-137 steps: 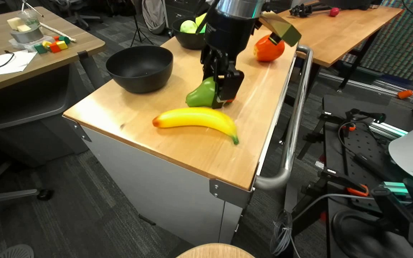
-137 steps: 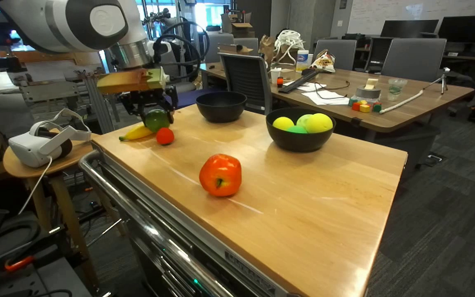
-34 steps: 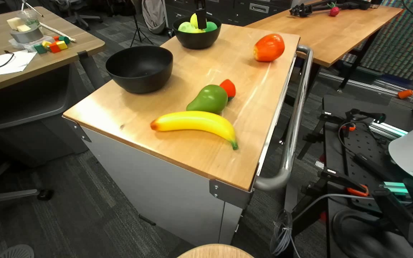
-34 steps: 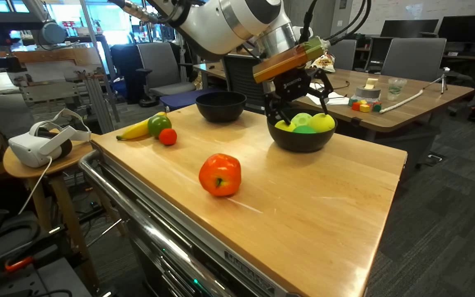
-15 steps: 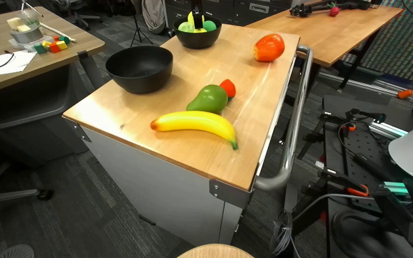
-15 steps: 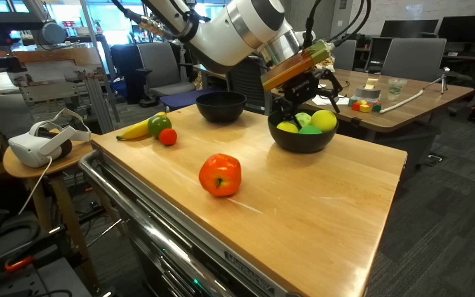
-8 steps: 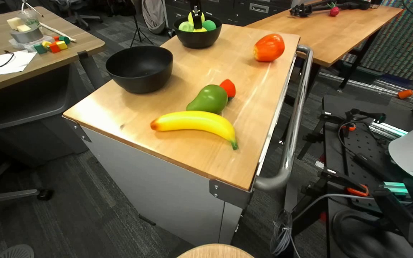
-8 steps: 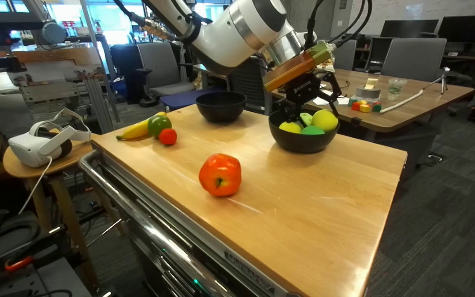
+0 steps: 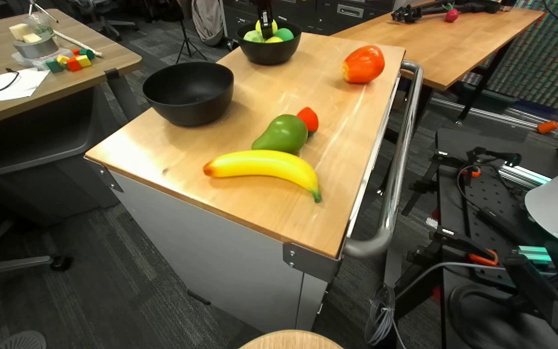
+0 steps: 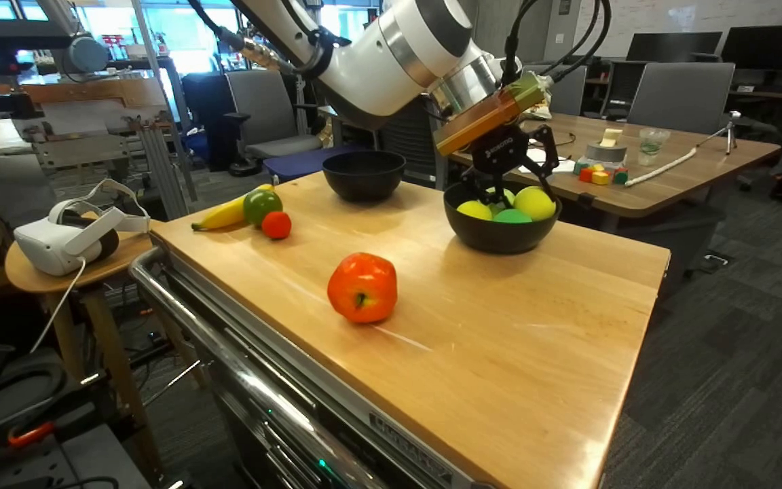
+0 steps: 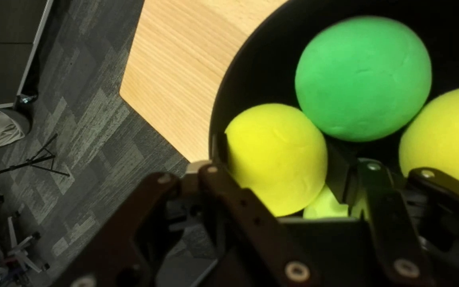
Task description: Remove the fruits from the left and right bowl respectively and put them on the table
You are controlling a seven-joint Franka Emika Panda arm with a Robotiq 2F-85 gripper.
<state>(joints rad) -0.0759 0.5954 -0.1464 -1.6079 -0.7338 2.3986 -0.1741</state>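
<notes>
As judged from where I stand, the step in hand is a grasp inside the smaller black bowl (image 10: pixel 503 238), on the table (image 10: pixel 486 360). The end effector (image 11: pixel 280 158) reaches down into that bowl, with a yellow round fruit (image 11: pixel 275 175) directly between its two fingers (image 11: pixel 387 231). The fingers stand apart, one to each side; both appear to be against the fruit or just beside it. Whether they are clamped on it I cannot tell.

Alignment: the fruit is round and shows no long axis, so the line from finger to finger should serve at any angle. The outer finger sits between fruit and bowl wall; the inner one sits between fruit and a second yellow fruit (image 11: pixel 452 135). A green round fruit (image 11: pixel 363 79) lies just beside it, possibly touching, and a pale yellow-green fruit (image 11: pixel 323 207) shows in part next to it, mostly hidden.

Next move, in my judgement: secure the grip, then raise straight up, so that the outer finger clears the rim before any sideways travel. Caution: the green round fruit may be dragged or rolled.

On the table, at the end with the larger black bowl (image 9: pixel 189 111), lie a banana (image 9: pixel 264 163), a green oval fruit (image 9: pixel 281 134) and a red fruit (image 9: pixel 309 118).
</notes>
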